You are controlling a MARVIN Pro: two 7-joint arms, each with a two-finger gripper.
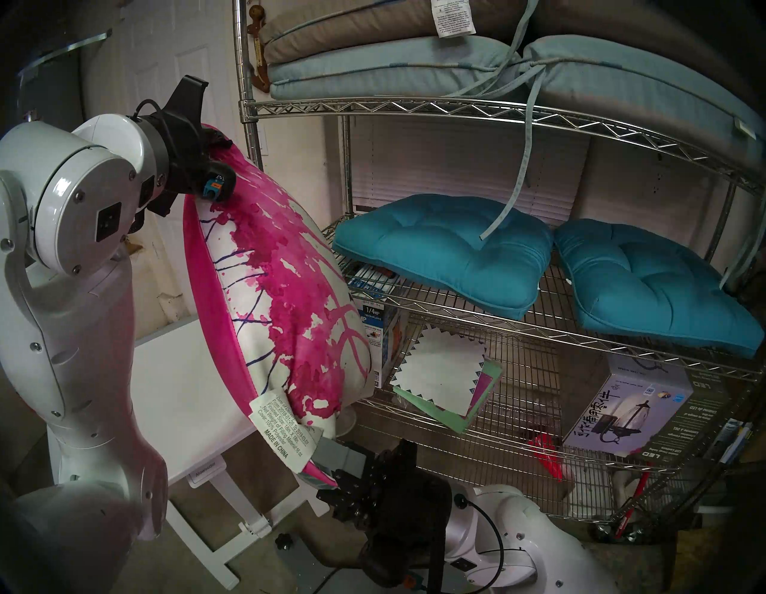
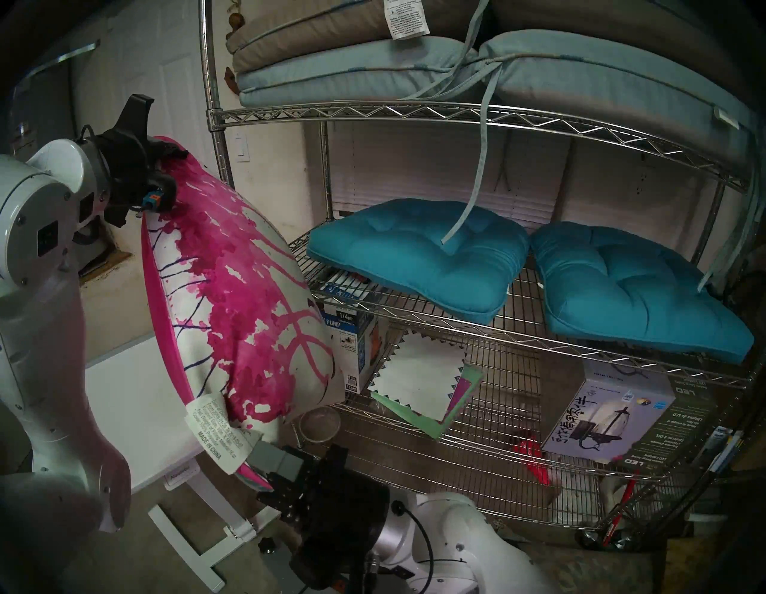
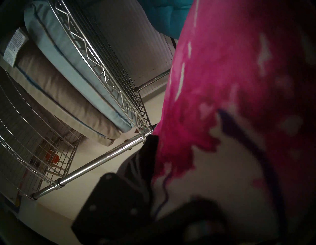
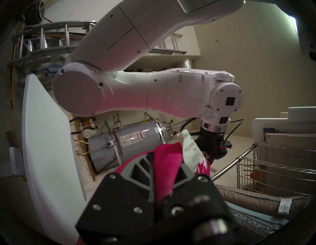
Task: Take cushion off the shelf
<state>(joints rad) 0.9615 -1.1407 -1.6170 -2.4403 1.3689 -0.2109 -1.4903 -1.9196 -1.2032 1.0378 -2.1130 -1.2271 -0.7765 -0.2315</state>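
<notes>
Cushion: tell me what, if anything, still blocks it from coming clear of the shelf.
Nothing visible does. The cushion hangs outside the shelf, in front of its left front post, pinched at its top corner by the left gripper and at its bottom corner by the right gripper.

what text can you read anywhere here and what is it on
"MADE IN CHINA", "Cover 100% Polyester": long white label on the cushion.
"1/4 HP", "PUMP": blue box on the shelf.
"LED": lantern box, printed upside down, alongside large Chinese characters.
Label on the beige pad: too small to read.
Brand plate on the white table: too blurred to read.
</notes>
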